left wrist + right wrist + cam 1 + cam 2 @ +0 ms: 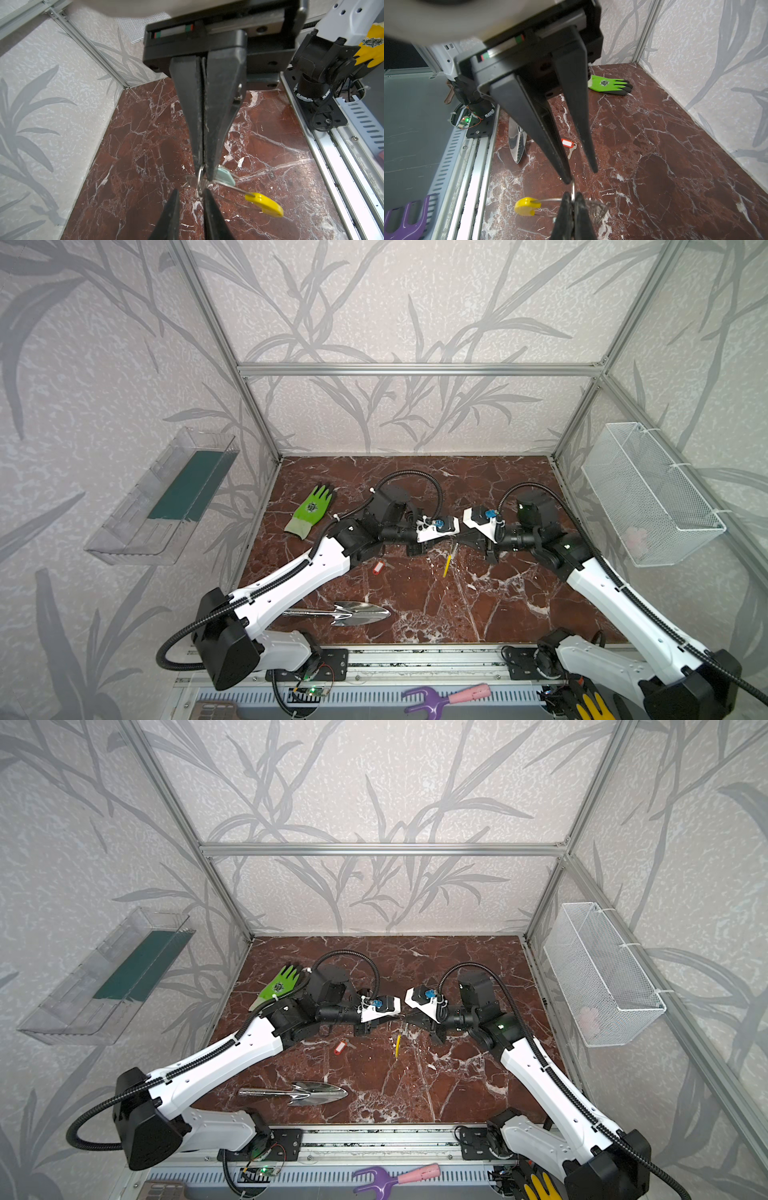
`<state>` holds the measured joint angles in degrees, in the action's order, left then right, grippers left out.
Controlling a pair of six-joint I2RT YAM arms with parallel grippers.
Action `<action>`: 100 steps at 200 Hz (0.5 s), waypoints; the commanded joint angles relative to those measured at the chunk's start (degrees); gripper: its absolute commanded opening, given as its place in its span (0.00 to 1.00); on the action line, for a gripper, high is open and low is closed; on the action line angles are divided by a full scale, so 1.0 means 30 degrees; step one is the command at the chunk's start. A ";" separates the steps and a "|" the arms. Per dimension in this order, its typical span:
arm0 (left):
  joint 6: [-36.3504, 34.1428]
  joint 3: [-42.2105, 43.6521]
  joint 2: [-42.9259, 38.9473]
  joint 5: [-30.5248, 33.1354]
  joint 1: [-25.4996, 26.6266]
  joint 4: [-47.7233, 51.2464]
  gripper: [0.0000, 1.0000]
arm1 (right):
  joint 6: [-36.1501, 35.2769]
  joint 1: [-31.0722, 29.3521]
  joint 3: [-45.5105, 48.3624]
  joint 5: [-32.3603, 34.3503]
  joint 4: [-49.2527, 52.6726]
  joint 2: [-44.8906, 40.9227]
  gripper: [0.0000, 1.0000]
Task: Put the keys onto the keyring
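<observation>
Keyring (264, 204) hangs clear of the red marble counter (498, 605), about mid-counter, where the 2 tools meet tip to tip. In both top views it shows edge-on, with its yellow segment (446, 565) pointing toward the near edge.

The right tool (573, 196) is clenched on the keyring. Thin grey wire runs from the yellow segment into its pinched tips, and a small steel ring (573, 187) stands upright in the same pinch.

The left tool (581, 175) is released, with its 2 fingers apart and nothing between them. 1 fingertip (567, 177) sits just beside the top of the small steel ring; contact cannot be told.

A mint-green tag (225, 176) shows right behind the right tool's tips, partly hidden by them. A grey key shape lies close beside it. Whether that key is threaded onto the keyring cannot be told.

The red-tagged key (377, 567) lies flat on the counter, left of the tools and a little nearer. It is well apart from the keyring and close to the left arm's white forearm.

A shiny steel trowel (349, 613) lies at the near left of the counter, and a green glove (311, 510) lies at the far left.
</observation>
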<state>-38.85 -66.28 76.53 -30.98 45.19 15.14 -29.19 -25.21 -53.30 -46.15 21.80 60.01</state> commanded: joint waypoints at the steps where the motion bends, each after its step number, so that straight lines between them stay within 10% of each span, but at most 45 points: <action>1: -0.0737 -0.0756 0.0141 -0.0108 0.0193 0.0496 0.23 | -0.0114 -0.0003 -0.0628 -0.0575 0.0292 0.0029 0.00; 100: 0.0438 -0.0658 0.0438 -0.0966 0.0552 -0.1058 0.00 | -0.0170 -0.0092 -0.0438 -0.0287 -0.0060 -0.0036 0.00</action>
<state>-38.13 -66.30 77.06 -31.73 46.30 15.44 -30.00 -25.15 -53.30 -46.04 22.20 60.18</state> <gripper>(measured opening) 0.047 0.054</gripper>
